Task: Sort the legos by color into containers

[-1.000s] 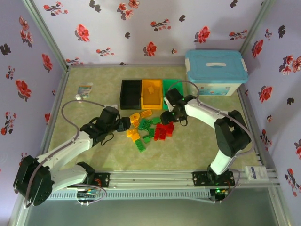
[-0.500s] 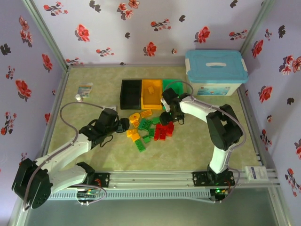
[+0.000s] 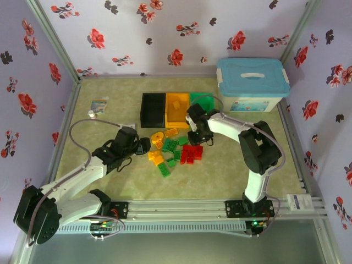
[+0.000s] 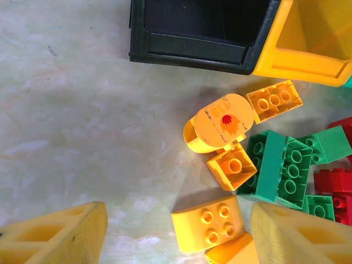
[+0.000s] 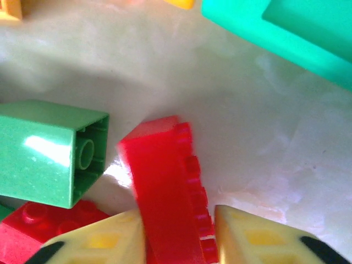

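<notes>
The legos (image 3: 173,148) lie in a red, green and orange-yellow pile in front of the containers: black (image 3: 153,110), orange (image 3: 177,108) and green (image 3: 201,99) bins in a row. My right gripper (image 3: 197,137) is at the pile's right end, in front of the green bin (image 5: 286,33). It is shut on a long red lego (image 5: 165,181) standing on edge beside a green lego (image 5: 44,151). My left gripper (image 4: 176,234) is open at the pile's left side, its fingers empty and held well above the table beside the orange-yellow legos.
An orange cylinder (image 4: 220,122) lies among the bricks near the black bin (image 4: 198,33) and orange bin (image 4: 308,38). A large white box with a blue lid (image 3: 253,85) stands at the back right. Small items (image 3: 99,105) sit at the back left.
My right gripper has moved a little left along the pile's right end and closed from wide open onto the red lego. The left gripper has barely moved.
</notes>
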You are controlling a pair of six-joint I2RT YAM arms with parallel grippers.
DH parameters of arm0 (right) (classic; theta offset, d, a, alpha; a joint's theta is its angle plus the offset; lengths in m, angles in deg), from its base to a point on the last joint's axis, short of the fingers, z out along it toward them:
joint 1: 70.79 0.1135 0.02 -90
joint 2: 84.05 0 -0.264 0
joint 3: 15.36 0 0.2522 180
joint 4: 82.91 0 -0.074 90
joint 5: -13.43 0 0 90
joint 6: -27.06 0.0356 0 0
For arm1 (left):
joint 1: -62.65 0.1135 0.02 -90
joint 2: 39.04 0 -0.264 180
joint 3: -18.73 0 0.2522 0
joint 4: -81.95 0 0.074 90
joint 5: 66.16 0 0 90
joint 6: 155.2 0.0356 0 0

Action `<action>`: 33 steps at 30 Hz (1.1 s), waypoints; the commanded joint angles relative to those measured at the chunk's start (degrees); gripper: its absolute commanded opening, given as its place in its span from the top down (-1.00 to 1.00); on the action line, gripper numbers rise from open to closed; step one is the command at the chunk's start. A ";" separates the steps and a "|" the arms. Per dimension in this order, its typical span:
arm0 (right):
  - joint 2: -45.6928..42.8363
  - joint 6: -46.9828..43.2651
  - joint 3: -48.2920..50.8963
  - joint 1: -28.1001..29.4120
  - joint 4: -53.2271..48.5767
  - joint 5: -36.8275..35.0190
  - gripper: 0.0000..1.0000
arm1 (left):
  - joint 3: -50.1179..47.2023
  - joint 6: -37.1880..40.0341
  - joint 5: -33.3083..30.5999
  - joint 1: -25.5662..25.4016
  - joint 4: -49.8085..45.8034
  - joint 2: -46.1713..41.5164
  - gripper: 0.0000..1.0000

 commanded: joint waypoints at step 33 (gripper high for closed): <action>14.44 5.06 -46.06 6.08 -10.98 -1.46 0.57 | -5.61 -2.58 -4.55 0.41 -9.53 -16.04 -0.35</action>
